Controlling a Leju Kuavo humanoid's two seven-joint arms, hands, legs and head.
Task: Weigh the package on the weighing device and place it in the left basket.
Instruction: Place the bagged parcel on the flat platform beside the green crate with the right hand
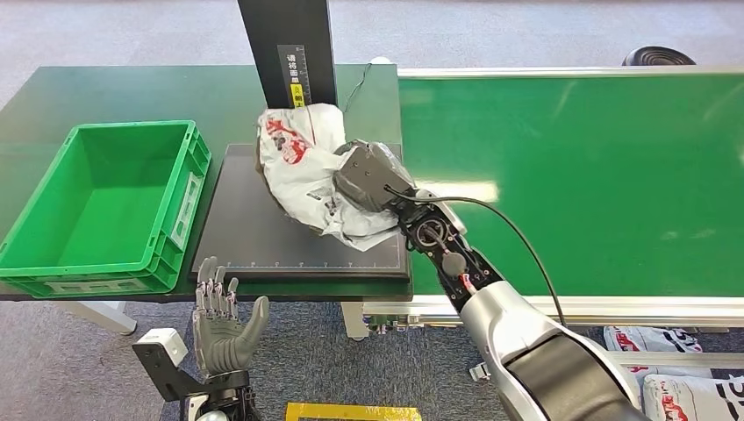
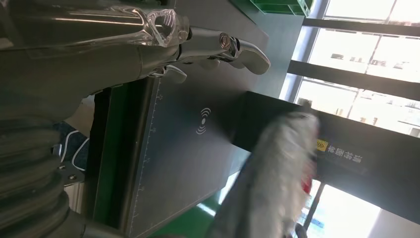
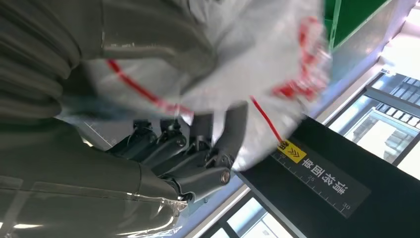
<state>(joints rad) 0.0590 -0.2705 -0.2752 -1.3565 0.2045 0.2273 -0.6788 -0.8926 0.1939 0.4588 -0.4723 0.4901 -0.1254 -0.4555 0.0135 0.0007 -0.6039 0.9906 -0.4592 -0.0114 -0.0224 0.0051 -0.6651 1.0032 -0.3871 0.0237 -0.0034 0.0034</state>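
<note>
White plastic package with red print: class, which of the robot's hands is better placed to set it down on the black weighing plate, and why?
The right hand. It already grips the white plastic package with red print over the black weighing plate, while the left hand is held open by the near edge of the table, holding nothing.

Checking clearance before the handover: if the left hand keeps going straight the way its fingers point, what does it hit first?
That can't be told for sure. The left hand is held open by the near edge of the table, its fingers toward the black scale plate in the picture. Depth and tilt are unclear, so whether it would meet the plate or pass clear of it stays open.
</note>
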